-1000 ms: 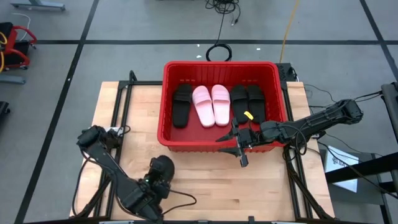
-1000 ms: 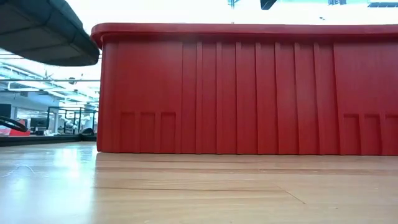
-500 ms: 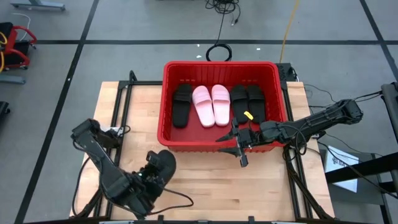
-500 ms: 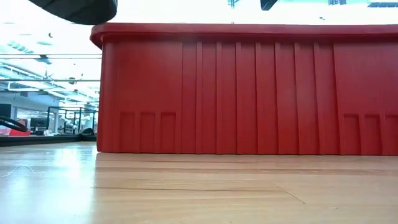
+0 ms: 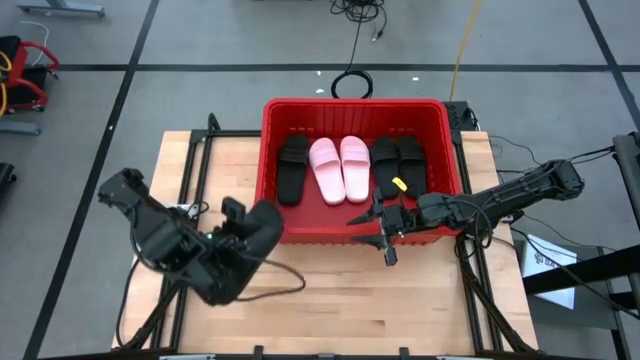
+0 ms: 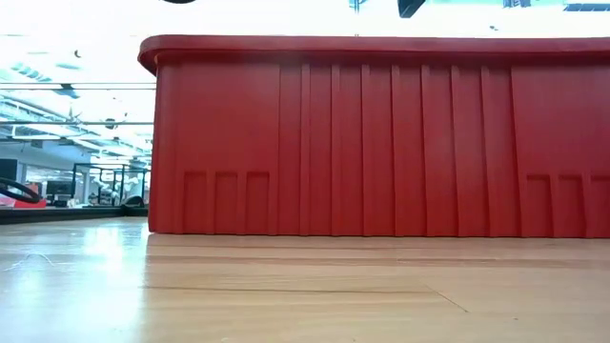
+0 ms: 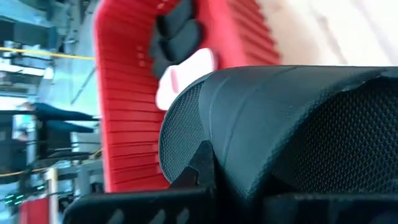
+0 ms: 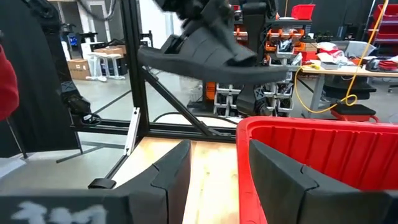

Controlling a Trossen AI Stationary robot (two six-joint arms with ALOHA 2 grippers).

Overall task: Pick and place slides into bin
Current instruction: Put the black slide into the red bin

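Note:
The red bin (image 5: 270, 228) stands at the table's far middle. In it lie a black slide (image 5: 292, 168), two pale pink slides (image 5: 340, 168) and two more black slides (image 5: 398, 164), side by side on their soles. My left gripper (image 5: 243, 238) is shut on another black slide (image 5: 264, 226) in the air, just outside the bin's near left corner. This slide also shows in the right wrist view (image 8: 211, 59) and fills the left wrist view (image 7: 280, 124). My right gripper (image 5: 381, 236) is open and empty at the bin's near wall (image 8: 298, 143). My left gripper holds the black slide from above, at its upper, strap side (image 8: 208, 37). The slide itself hides the fingers' exact place in the left wrist view. The slide is lifted clear of the table, higher than the bin's rim, its sole (image 8: 186, 65) down and nearly level.
Bare wooden table (image 5: 330, 300) lies in front of the bin. The bin's near wall (image 6: 381, 143) fills the low view. A yellow tag (image 5: 399, 185) is on my right gripper. Black frame rails (image 5: 190, 160) run along the table's sides.
My left gripper has risen and gone toward the table's far edge, up to the bin's near left corner, and has carried the black slide with it. The slide has climbed out of the top of the low view. My right arm has kept still.

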